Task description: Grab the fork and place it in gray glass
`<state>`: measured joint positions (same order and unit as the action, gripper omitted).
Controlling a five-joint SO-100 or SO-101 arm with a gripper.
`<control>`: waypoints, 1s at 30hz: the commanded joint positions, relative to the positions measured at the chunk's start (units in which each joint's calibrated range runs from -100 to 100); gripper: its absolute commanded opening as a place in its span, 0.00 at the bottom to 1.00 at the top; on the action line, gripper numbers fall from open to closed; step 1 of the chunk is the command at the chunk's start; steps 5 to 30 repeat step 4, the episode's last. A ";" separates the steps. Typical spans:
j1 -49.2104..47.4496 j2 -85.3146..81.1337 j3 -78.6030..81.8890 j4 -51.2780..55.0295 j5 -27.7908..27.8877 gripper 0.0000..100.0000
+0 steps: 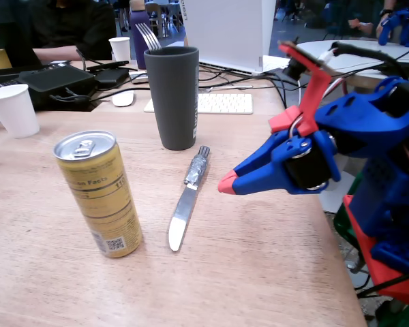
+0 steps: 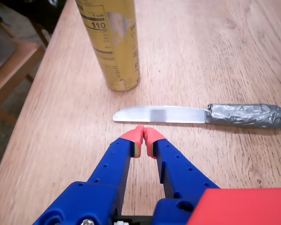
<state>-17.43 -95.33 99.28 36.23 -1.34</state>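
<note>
A: Which items stand on the near part of the wooden table [image 1: 259, 272]?

B: A gold drink can [image 1: 99, 193] stands upright at near left in the fixed view. A table knife [image 1: 187, 199] lies flat to its right, apart from it, blade toward the near edge, handle wrapped in gray tape.

A: And the wrist view?

B: The knife [image 2: 196, 115] lies crosswise, blade tip pointing left, just in front of the can's [image 2: 111, 42] base.

A: What occupies the far side?

B: A white paper cup [image 1: 13, 109] stands at far left, a second cup [image 1: 120, 49] farther back. A white keyboard [image 1: 221, 103], a white mouse [image 1: 123, 98], black cables and a black device [image 1: 54, 82] lie along the far edge.
</note>
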 commanded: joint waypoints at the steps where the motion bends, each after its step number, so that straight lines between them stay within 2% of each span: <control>1: 0.00 -0.04 0.44 0.06 0.10 0.00; 30: 0.00 -0.04 0.44 0.06 0.10 0.00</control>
